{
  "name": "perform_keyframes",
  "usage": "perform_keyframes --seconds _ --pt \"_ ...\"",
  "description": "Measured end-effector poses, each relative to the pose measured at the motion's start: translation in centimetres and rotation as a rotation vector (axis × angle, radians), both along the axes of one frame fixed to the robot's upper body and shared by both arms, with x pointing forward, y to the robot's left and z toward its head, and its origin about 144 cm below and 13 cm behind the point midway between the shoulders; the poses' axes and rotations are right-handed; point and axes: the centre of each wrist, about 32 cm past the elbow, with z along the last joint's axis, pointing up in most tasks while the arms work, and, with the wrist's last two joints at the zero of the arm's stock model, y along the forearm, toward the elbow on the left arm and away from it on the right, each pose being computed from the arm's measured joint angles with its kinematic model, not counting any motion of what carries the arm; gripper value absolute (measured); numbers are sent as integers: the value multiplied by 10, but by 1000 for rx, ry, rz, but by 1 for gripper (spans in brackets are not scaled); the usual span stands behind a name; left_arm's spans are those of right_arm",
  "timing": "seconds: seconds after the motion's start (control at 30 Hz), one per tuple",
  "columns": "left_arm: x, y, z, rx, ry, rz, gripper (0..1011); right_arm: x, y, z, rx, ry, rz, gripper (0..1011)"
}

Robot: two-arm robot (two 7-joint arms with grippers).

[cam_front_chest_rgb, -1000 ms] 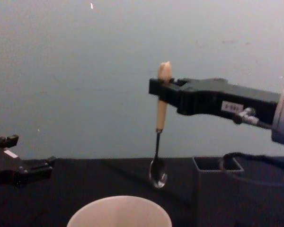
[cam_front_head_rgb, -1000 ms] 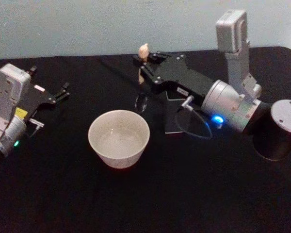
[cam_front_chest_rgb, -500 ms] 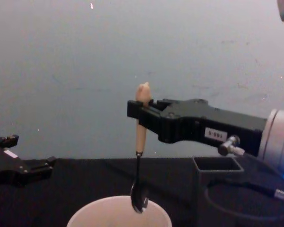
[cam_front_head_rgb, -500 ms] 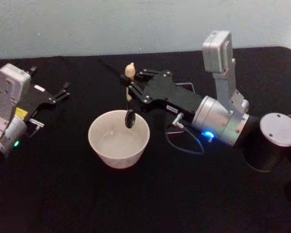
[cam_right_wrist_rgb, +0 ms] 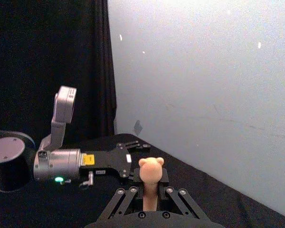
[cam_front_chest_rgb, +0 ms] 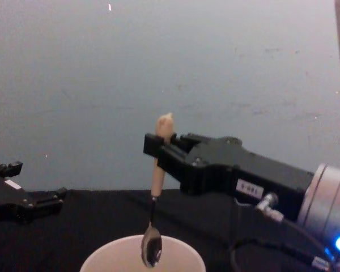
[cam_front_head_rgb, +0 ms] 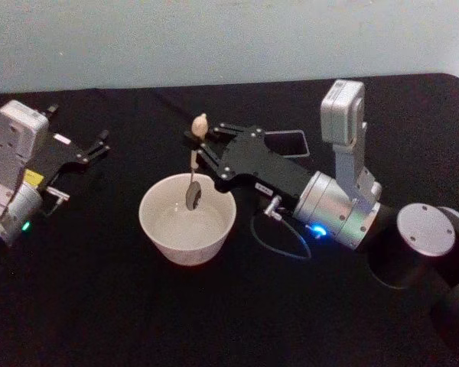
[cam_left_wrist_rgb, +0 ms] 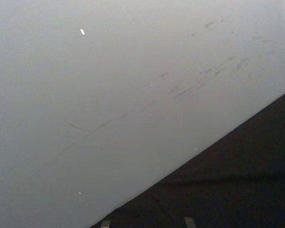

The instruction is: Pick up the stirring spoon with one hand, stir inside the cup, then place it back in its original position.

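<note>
Now right hand pinches stirring spoon, bowl over cup by far rim; left hand spread, well apart leftward.

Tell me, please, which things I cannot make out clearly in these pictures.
- Chest view: the bottom edge cuts off the cup just below its rim.
- Head view: the right arm hides most of the dark grey holder.
- Right wrist view: the right end effector covers the stirring spoon below its bear-shaped top.
- Head view: the pale inside of the cup does not tell whether it holds liquid.
</note>
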Motion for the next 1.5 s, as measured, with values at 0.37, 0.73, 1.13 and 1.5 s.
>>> perform_keyframes --seconds 0.37,0.73,1.13,1.5 --pt "0 0 0 0 0 0 1001 0 5 -16 -24 -1 -4 173" --pt "0 0 0 0 0 0 1001 2 9 -25 -31 11 -13 173" --pt "0 0 0 0 0 0 1001 3 11 -31 -46 22 -20 173" --pt "0 0 0 0 0 0 1001 3 11 -34 -56 32 -25 173"
